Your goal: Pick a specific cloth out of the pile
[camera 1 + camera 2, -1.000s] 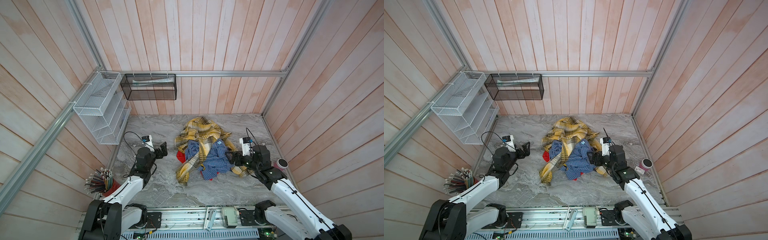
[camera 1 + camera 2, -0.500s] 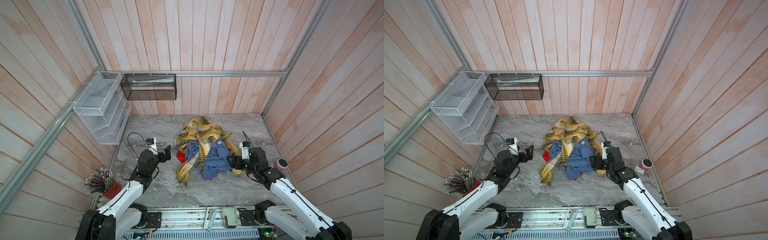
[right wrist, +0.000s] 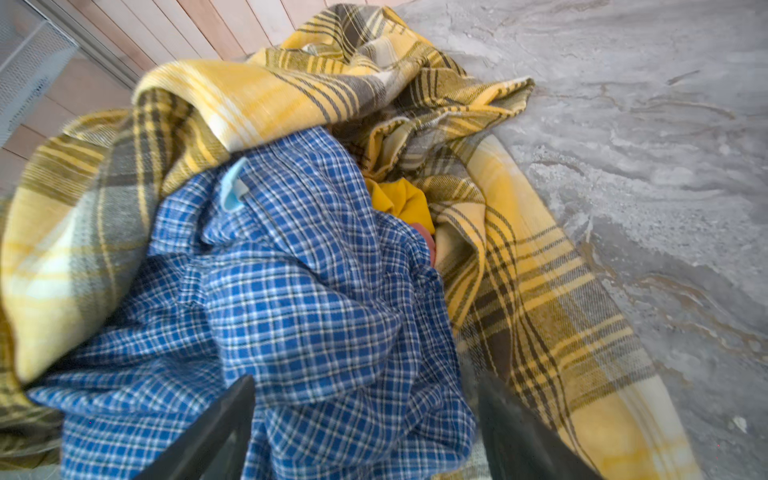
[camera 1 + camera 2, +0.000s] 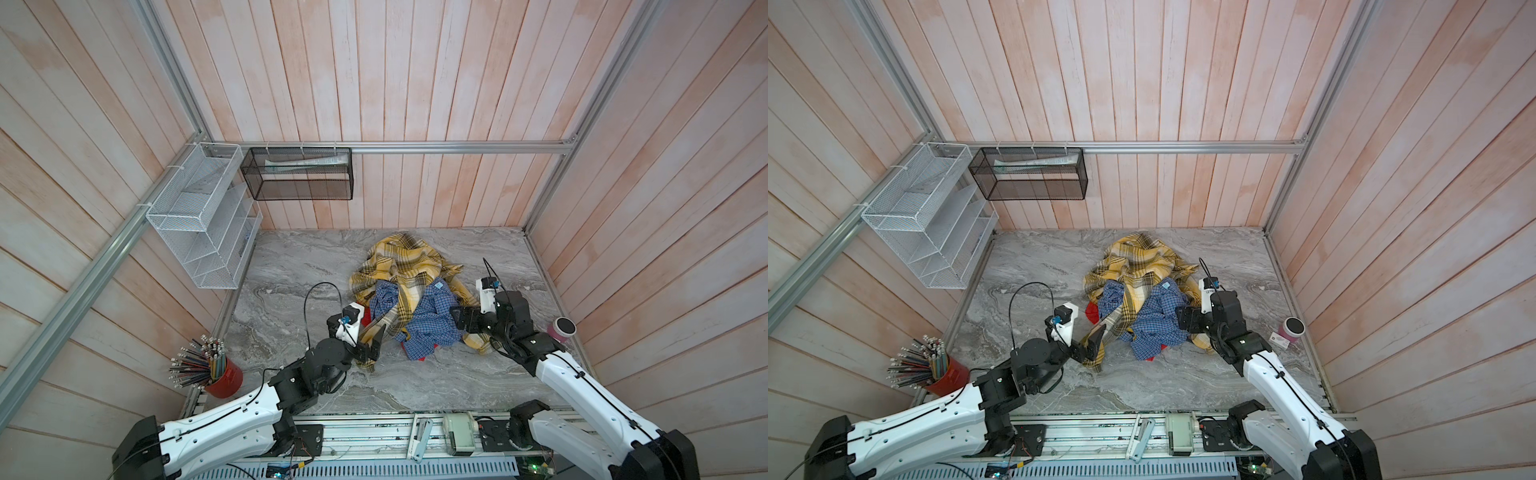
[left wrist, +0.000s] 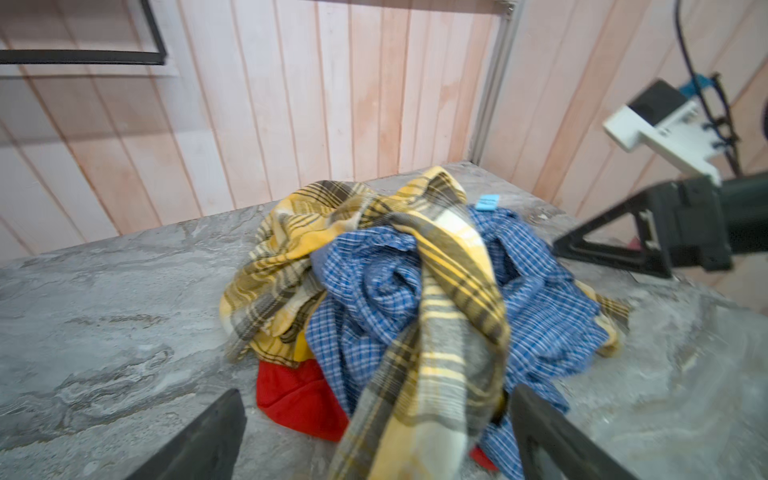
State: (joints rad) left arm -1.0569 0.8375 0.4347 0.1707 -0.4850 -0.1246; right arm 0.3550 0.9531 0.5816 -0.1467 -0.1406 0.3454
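Marble tabletop (image 4: 291,270): pile (image 4: 409,266); left end effector (image 5: 374,432), right end effector (image 3: 365,428) both spread, empty.

Enclosure: pale pink wooden plank walls (image 4: 395,83) are rising on three sides, with aluminium rails (image 4: 457,147) running along them. Grey marbled tabletop (image 4: 299,266) is forming the floor. White wire tiered rack (image 4: 203,220) is hanging far left; black mesh basket (image 4: 297,174) is hanging on the far wall. Even, soft daylight is falling throughout.
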